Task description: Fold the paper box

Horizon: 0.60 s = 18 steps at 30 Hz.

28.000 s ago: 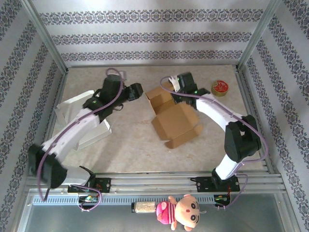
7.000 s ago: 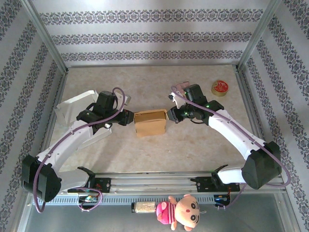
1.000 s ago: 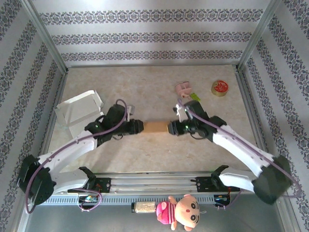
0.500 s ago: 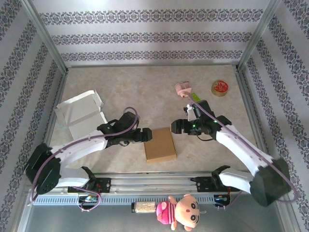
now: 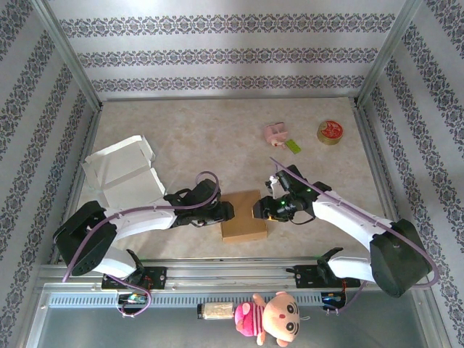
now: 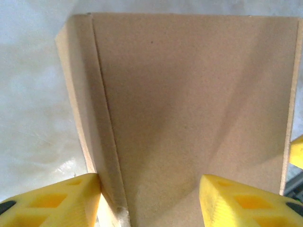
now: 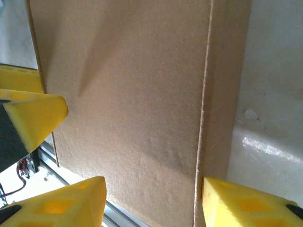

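Paper box (image 5: 243, 216) lies flat and closed at 6 o'clock on the table (image 5: 217, 130), near the arm bases. Left gripper (image 5: 228, 212) butts its 9 o'clock edge and right gripper (image 5: 259, 210) its 3 o'clock edge, probably bracing both sides to square it. Both finger pairs are half spread with nothing pinched. Fold looks about done.

Overhead rear, wrists close, apparently sharing box (image 5: 243, 216)

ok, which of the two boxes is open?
The white box on the left, its lid up; the brown box near the front edge is closed.
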Motion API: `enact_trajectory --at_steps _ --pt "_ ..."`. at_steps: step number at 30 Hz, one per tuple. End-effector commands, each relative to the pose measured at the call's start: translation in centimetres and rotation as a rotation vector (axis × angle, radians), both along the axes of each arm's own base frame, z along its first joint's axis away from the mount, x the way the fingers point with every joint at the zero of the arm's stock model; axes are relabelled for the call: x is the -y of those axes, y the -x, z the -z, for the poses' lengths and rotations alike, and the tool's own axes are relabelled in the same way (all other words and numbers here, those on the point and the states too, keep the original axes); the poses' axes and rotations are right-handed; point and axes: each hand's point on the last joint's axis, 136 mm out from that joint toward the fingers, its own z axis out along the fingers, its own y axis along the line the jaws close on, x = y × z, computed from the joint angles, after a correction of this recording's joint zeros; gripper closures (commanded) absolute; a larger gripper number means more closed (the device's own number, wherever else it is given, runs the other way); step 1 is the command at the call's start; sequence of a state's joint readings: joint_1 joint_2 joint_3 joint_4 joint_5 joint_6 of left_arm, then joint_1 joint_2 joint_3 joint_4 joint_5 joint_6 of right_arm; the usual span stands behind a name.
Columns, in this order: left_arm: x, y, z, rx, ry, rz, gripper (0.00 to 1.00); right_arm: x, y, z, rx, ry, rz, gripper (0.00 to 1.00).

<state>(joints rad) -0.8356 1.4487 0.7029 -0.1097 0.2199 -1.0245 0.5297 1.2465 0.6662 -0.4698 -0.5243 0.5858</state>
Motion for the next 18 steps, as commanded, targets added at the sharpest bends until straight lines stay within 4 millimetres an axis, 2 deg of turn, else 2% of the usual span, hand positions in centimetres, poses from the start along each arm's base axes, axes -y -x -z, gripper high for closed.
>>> enact_trajectory --at_steps 1,3,6,9,11,12,15,18 --pt "2.1 -3.7 -2.2 0.128 0.065 -0.011 0.44 -2.8 -4.3 -2.2 0.133 -0.132 0.053 0.45" --pt "1.5 -6.7 -2.5 0.173 0.058 -0.046 0.44 -3.1 -7.6 -2.7 0.206 -0.136 0.11 0.43" --pt "0.0 -13.0 -3.0 0.259 0.034 -0.124 0.45 -3.3 -13.6 -3.4 0.3 -0.111 0.195 0.43" --pt "-1.1 -19.8 -3.3 0.327 -0.033 -0.147 0.52 -4.1 -19.4 -3.1 0.352 -0.091 0.237 0.45" --pt "-1.2 -24.0 -3.2 0.348 -0.052 -0.155 0.54 -4.6 -23.0 -2.8 0.365 -0.08 0.248 0.45" --pt "-1.1 -25.7 -2.7 0.344 -0.051 -0.157 0.54 -4.8 -24.8 -2.7 0.374 -0.079 0.252 0.45" --pt "-0.2 -31.0 -2.7 0.369 -0.034 -0.161 0.54 -5.3 -29.6 -2.3 0.404 -0.062 0.258 0.46" --pt "0.3 -34.5 -1.9 0.393 -0.043 -0.166 0.53 -5.1 -33.7 -1.6 0.418 -0.054 0.275 0.45"
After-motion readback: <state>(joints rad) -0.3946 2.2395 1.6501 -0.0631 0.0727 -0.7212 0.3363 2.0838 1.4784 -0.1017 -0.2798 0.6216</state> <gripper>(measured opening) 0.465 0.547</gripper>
